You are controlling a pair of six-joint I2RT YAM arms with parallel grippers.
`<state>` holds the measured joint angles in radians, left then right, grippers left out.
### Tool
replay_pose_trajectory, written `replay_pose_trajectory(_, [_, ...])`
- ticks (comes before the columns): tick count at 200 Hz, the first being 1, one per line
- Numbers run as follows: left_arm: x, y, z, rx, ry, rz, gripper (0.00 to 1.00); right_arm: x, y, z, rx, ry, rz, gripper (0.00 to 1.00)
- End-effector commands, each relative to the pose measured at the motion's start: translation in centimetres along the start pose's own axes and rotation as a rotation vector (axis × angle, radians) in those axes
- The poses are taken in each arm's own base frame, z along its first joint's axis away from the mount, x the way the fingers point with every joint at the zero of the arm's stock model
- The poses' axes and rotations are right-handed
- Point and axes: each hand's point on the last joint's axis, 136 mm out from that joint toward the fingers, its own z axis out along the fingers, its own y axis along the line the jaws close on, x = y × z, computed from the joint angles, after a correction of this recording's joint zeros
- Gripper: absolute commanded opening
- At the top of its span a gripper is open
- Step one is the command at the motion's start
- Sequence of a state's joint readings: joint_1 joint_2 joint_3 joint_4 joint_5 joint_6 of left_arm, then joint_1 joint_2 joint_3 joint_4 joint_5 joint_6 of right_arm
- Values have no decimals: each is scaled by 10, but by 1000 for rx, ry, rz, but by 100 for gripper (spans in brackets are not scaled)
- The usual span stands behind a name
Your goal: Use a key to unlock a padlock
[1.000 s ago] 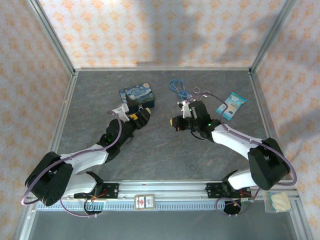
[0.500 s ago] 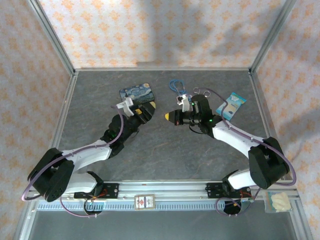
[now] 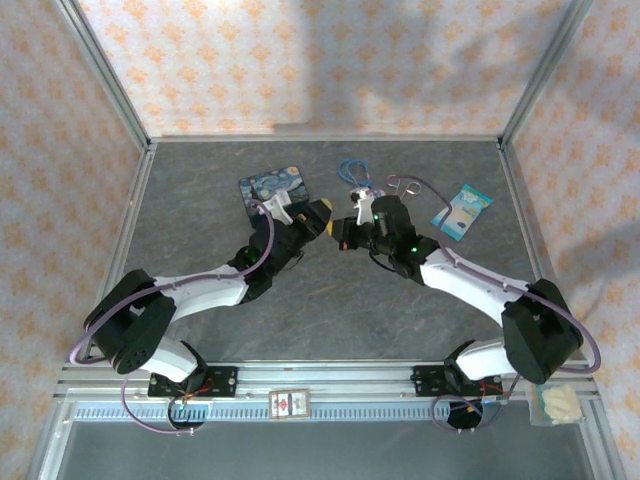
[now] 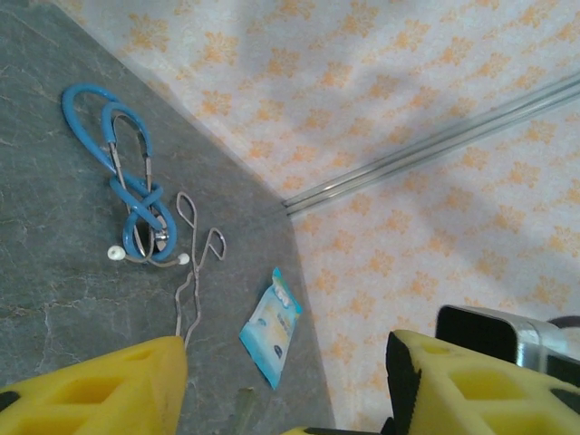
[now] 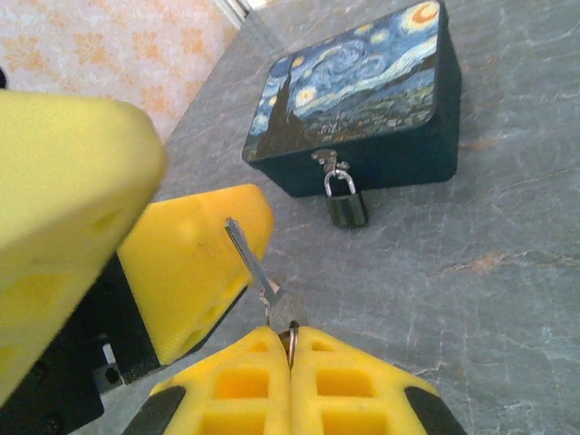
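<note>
- Here, top external view: the left gripper and the right gripper are close together above the middle of the table. The starry-night tin lies just beside the left gripper. Behind the right gripper are a blue stethoscope, ring-handled forceps and a blue-and-white packet.
- Left wrist view: the two yellow fingers of the left gripper stand wide apart with the key's blade and the tip of the right gripper showing between them. Beyond them lie the stethoscope, the forceps and the packet.
- Right wrist view: the right gripper is closed on the head of the key. The blade sticks out in front of one finger of the left gripper; whether they touch cannot be told. The padlock hangs closed from the tin's hasp, its body on the table, apart from the key.
</note>
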<state>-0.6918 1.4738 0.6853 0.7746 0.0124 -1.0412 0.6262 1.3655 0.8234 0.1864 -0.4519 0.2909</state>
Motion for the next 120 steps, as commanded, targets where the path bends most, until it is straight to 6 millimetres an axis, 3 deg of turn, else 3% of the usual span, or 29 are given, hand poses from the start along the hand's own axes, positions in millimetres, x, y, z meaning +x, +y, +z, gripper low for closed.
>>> replay_pose_trajectory(1, [-1,-1,4,-18,-21,-9,54,-16,-2,-7,34,-93,-36,0])
replay_pose_trajectory(107, [10,-2,19,-21,11,0,42,-12,2,-3,37,-87,-75,0])
replay_pose_trajectory(120, [11,0,19,-24,15,0,36,-13,3,-2,38,-88,-81,0])
